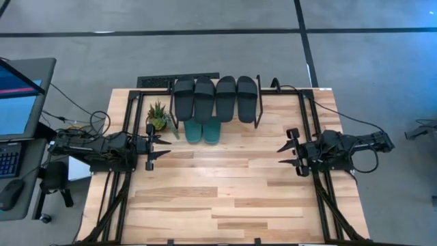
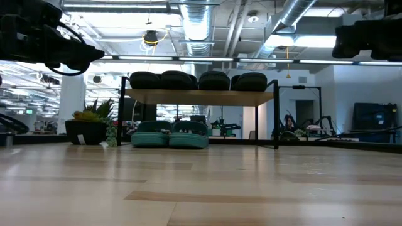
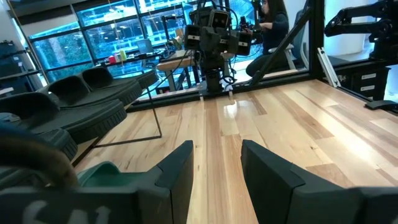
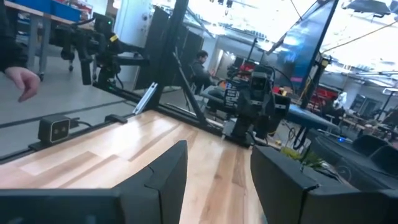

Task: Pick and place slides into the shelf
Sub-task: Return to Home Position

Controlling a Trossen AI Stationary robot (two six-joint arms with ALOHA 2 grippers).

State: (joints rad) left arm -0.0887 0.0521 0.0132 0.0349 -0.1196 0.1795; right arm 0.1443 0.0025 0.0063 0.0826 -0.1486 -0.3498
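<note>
Several black slides [image 1: 215, 99] lie side by side on the shelf's top board [image 2: 201, 97] at the table's far middle. Two teal slides [image 1: 203, 131] rest on the tabletop under the board, heels toward the near edge [image 2: 169, 135]. My left gripper [image 1: 160, 147] stands open at the table's left, level and pointing right, with nothing between its fingers [image 3: 217, 180]. My right gripper [image 1: 287, 155] stands open at the table's right, pointing left, also with nothing between its fingers [image 4: 217, 180]. Both are apart from the slides and the shelf.
A small potted plant [image 1: 159, 117] stands left of the shelf, close to my left gripper. Black frame rails [image 1: 311, 137] run along both table sides. A monitor [image 1: 17, 99] stands off the table's left. A person's hand [image 4: 22, 81] shows beyond the table. Bare wood spreads across the middle and near side.
</note>
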